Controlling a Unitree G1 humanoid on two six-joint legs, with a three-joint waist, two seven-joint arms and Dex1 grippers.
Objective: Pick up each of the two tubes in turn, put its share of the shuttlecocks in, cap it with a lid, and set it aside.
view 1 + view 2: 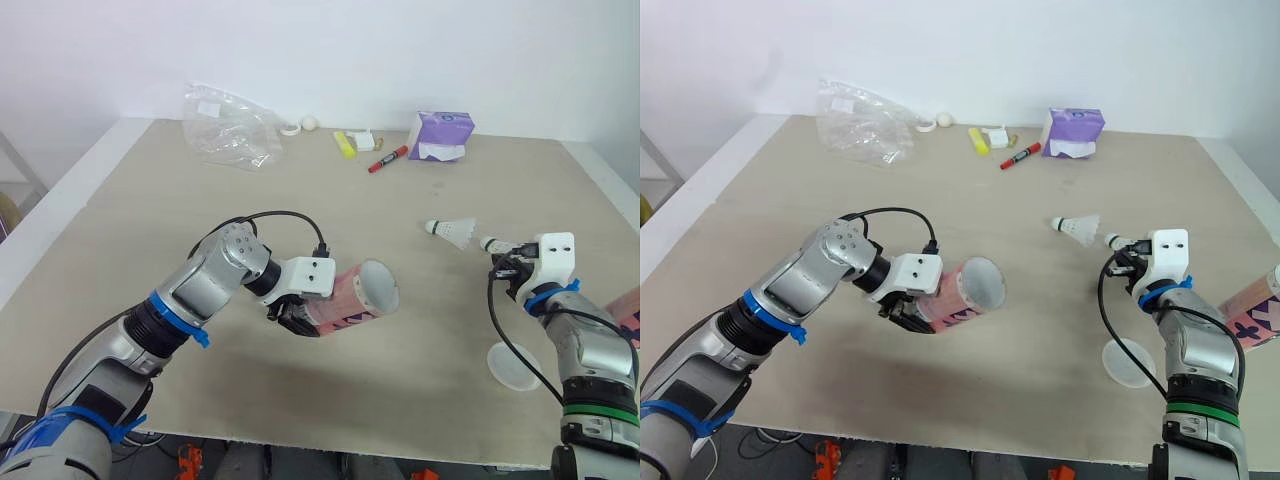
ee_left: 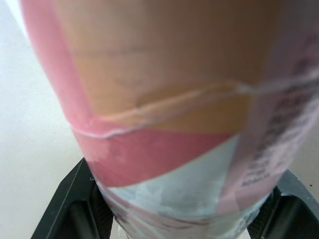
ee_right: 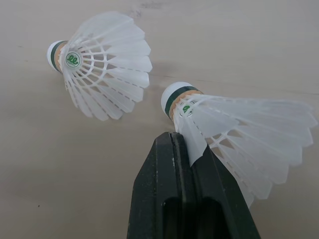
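Holds the pink tube (image 1: 355,297) clear of the surface (image 1: 150,220) in the left gripper (image 1: 295,318), fingers pressed against its sides, open mouth turned toward the right gripper (image 3: 175,144). Pinches one shuttlecock (image 3: 239,124) by its feathers there, with a second shuttlecock (image 3: 99,64) lying just beyond the fingertips. Looks mid-filling; calls next for carrying the cork nose across into the tube's mouth. Shows the feather pinch plainly from the right wrist; reveals the lid (image 1: 515,365) beside the right arm from the head.

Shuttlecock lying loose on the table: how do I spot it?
Look at the table, right side, just ahead of the right claw. The loose shuttlecock lies on its side there, untouched; the other shuttlecock beside it is pinched in that claw.
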